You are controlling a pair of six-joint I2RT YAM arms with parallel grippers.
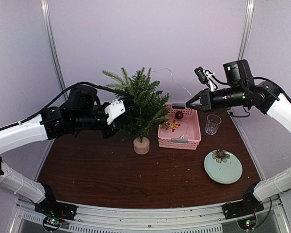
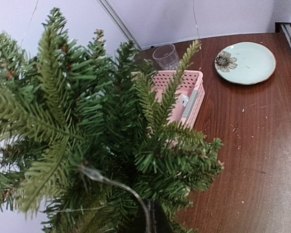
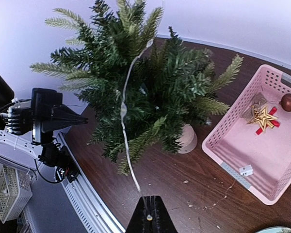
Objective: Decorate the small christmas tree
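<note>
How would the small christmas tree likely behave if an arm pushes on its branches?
Probably tips easily: the small christmas tree is bushy and tall over a narrow stump base. Its needle branches look springy, likely bending before the base shifts.

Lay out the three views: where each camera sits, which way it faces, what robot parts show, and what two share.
Top external: above and behind the arm bases, looking down; both arms, left gripper, right gripper show.
Left wrist: against the small christmas tree, facing pink basket and plate; its fingertips at bottom edge.
Right wrist: raised, facing tree and left arm; its gripper shut on the light string.
Both wrist views share tree and basket.
</note>
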